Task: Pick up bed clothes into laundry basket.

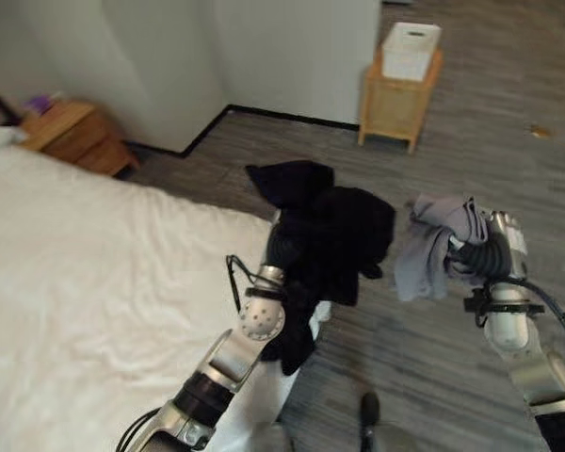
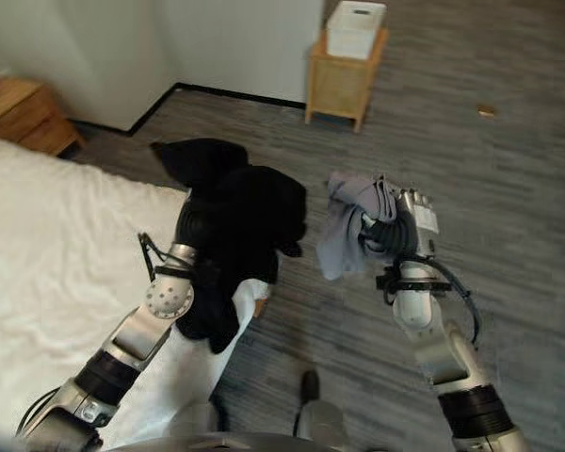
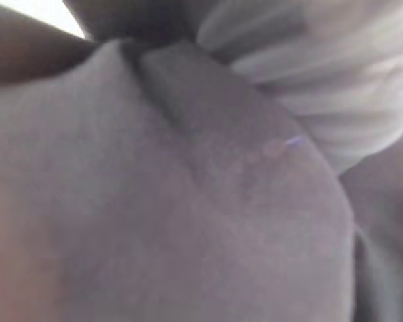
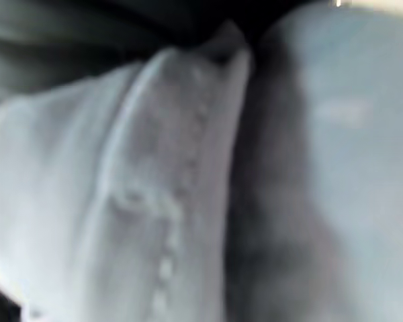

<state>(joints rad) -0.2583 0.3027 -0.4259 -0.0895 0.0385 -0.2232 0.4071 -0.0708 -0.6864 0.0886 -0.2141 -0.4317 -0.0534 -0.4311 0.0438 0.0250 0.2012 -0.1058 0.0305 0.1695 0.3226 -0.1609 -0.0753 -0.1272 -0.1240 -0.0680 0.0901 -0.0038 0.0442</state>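
Black clothes [image 1: 334,240] hang over the left hand [image 1: 284,247], whose fingers are nearly closed. Beside the bed [image 1: 85,282], the right hand [image 2: 400,226] holds a grey garment [image 2: 348,226] above the floor, fingers closed around it.

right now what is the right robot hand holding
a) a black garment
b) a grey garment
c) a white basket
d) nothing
b: the right robot hand is closed on a bunched grey garment held up over the floor, while the black garment hangs from the left arm at the bed's edge.
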